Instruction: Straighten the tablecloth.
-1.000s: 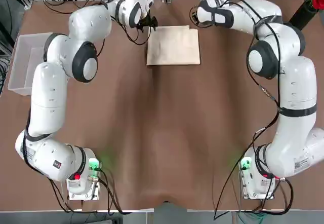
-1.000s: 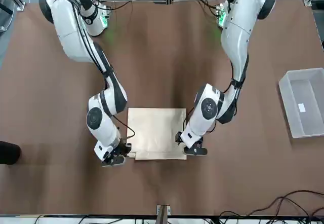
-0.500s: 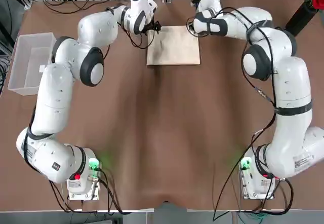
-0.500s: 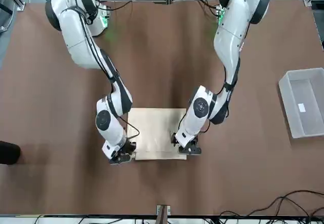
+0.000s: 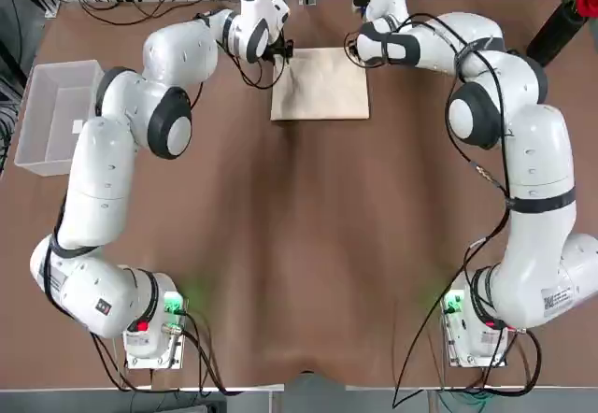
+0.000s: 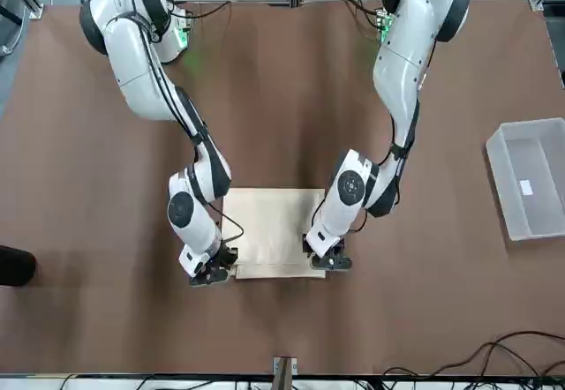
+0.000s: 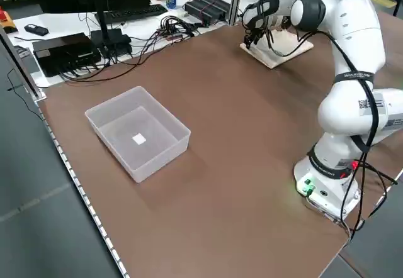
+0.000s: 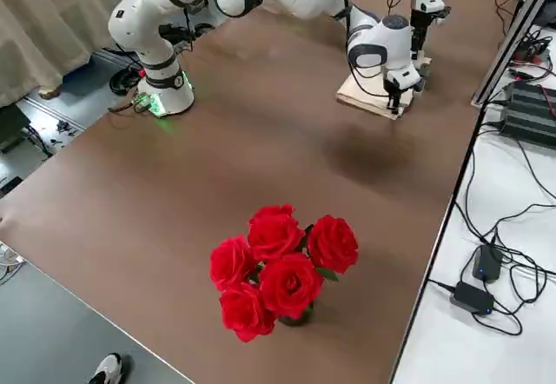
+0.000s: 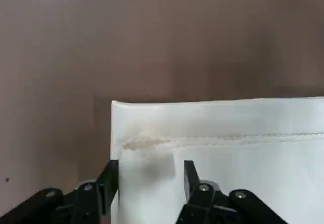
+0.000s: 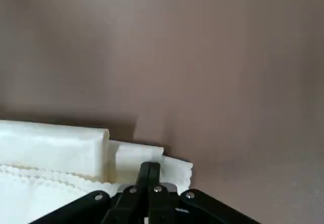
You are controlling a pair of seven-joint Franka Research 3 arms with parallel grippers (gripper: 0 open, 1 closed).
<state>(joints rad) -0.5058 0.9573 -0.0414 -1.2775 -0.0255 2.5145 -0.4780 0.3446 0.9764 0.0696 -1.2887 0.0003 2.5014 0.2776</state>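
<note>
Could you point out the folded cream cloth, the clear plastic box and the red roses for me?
tablecloth (image 5: 320, 84), top view, middle of its upper folded layer.
clear plastic box (image 7: 137, 138), left side view, on its floor near the white label.
red roses (image 8: 280, 268), right side view, centre of the bunch of blooms.
</note>
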